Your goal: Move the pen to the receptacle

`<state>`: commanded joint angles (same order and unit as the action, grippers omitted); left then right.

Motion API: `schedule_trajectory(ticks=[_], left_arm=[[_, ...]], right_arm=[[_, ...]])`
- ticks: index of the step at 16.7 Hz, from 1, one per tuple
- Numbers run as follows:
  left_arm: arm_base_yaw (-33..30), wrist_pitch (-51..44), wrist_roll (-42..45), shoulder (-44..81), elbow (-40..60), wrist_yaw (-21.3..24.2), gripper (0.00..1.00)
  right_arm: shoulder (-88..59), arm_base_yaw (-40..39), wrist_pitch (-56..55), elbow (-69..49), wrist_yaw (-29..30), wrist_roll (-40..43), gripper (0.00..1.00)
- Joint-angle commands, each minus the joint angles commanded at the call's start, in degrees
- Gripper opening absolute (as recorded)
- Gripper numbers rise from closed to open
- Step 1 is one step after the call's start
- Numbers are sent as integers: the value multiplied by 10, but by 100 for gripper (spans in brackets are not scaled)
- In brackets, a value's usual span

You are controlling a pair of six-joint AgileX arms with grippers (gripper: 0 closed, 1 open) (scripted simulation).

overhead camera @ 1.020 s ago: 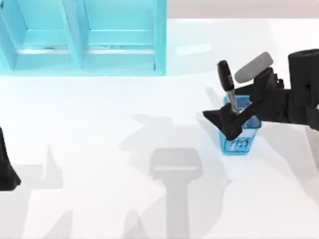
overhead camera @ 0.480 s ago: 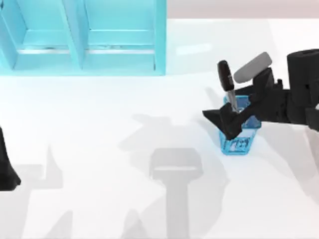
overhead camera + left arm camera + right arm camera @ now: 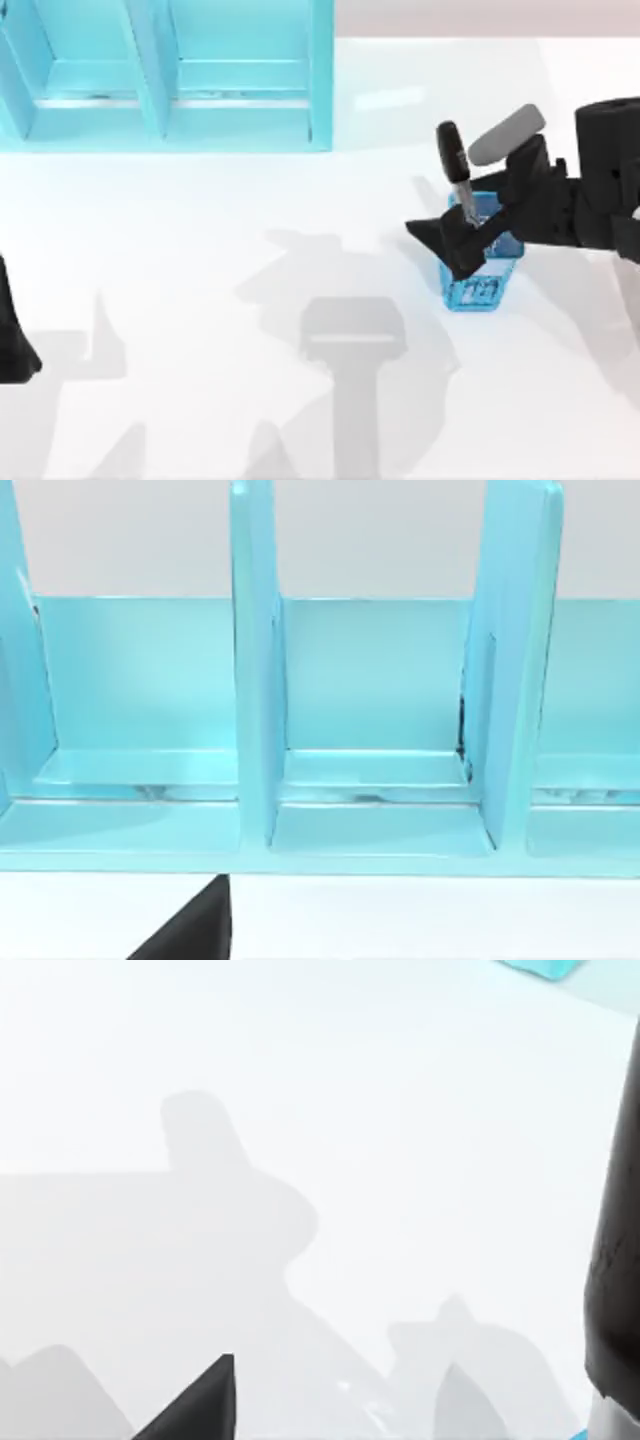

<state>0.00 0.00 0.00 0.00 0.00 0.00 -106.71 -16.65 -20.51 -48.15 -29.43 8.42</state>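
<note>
Over on the right side of the white table (image 3: 200,300), the right gripper (image 3: 462,240) hangs over a small blue mesh cup (image 3: 482,285), its black fingers reaching in from the right edge. The pen (image 3: 455,165) stands tilted in that cup — grey-white barrel down inside the rim, thick black cap leaning up and toward the back of the table. The gripper's fingers sit right at the barrel where it meets the cup's mouth, but from above I cannot tell whether they are clamped on it or parted around it.

In the right wrist view the black cap (image 3: 618,1250) rises close along one edge, with a dark fingertip (image 3: 195,1405) at the frame's border and the bare tabletop beyond, crossed by soft shadows.

A turquoise divided rack (image 3: 170,70) fills the table's far left corner; the left wrist view looks straight into its upright partitions (image 3: 255,670). The left arm (image 3: 12,340) is parked at the table's left edge, well apart from the cup.
</note>
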Motion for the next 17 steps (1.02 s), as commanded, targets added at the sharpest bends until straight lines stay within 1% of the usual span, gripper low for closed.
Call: schedule_trajectory(ticks=[1, 11, 14, 17], left_arm=[[0, 0, 0, 0, 0, 0, 100], [0, 0, 0, 0, 0, 0, 100], [0, 0, 0, 0, 0, 0, 100], [0, 0, 0, 0, 0, 0, 100]], right_arm=[[0, 0, 0, 0, 0, 0, 0], [3, 4, 9, -6, -6, 3, 0], [10, 31, 66, -34, -33, 32, 0], [33, 84, 178, -86, -72, 82, 0]])
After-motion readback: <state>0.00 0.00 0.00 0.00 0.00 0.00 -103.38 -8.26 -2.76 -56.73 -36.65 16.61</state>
